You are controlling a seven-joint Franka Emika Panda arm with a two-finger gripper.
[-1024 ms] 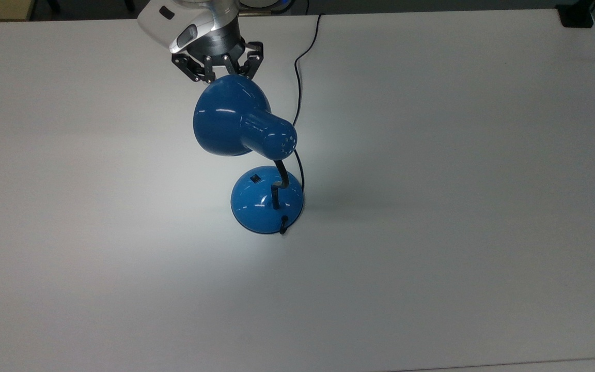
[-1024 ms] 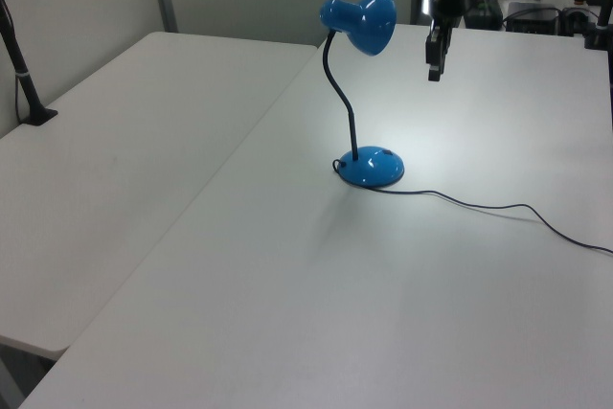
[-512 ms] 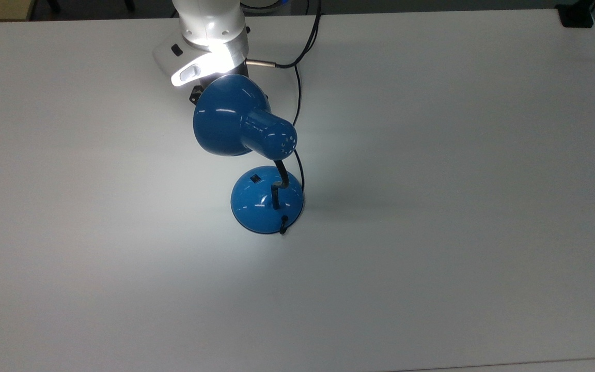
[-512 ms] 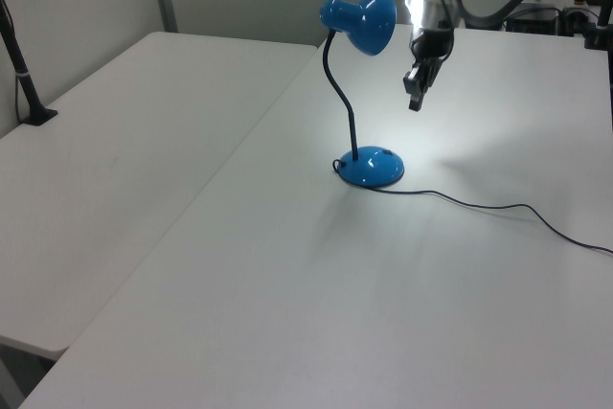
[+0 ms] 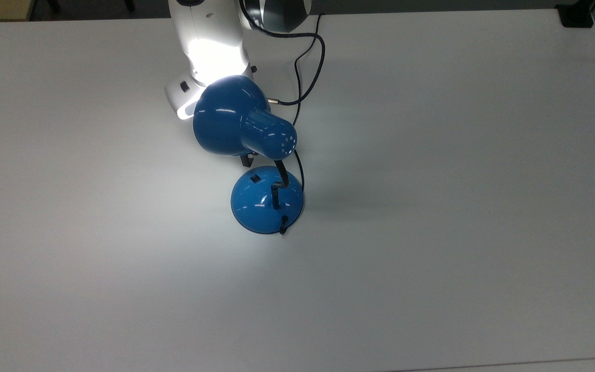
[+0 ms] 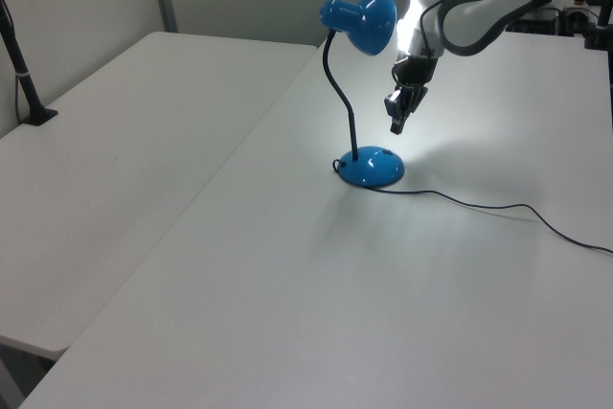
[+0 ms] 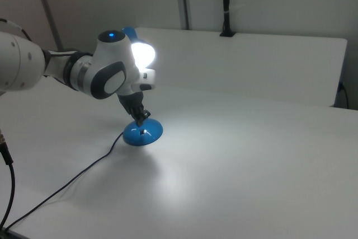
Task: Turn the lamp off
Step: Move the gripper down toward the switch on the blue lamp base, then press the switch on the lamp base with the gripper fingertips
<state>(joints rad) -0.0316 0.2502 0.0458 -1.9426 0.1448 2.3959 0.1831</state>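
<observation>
1. The end effector [image 6: 396,122] hangs under the lamp's shade, pointing down at the domed base and a little above it; in the right view its dark tip [image 7: 140,118] sits just over the top of the base. Its fingers are closed.
2. In the top view a small dark piece of the end effector [image 5: 246,161] shows below the shade's rim, close beside the switch.
3. The lamp [image 5: 243,125] stands near the middle of the worktop [image 5: 432,206], glossy blue, with its bell-shaped shade tilted toward the top view's upper left.
4. The lamp is lit: the bulb glows brightly in the right view [image 7: 143,54], and a pale pool of light lies on the worktop around the base.
5. The round base [image 6: 372,169] rests flat on the worktop, with a small black switch [image 5: 254,179] on its upper slope.
6. A black bent gooseneck [image 6: 337,93] rises from the base to the shade.
7. A black cord [image 6: 498,210] leaves the base and trails across the worktop toward the left view's right edge.
8. The white arm [image 5: 205,46] reaches in from the top view's upper edge, its casing brightly lit by the lamp.
9. A second white table [image 6: 105,170] adjoins the worktop on the left view's left.
</observation>
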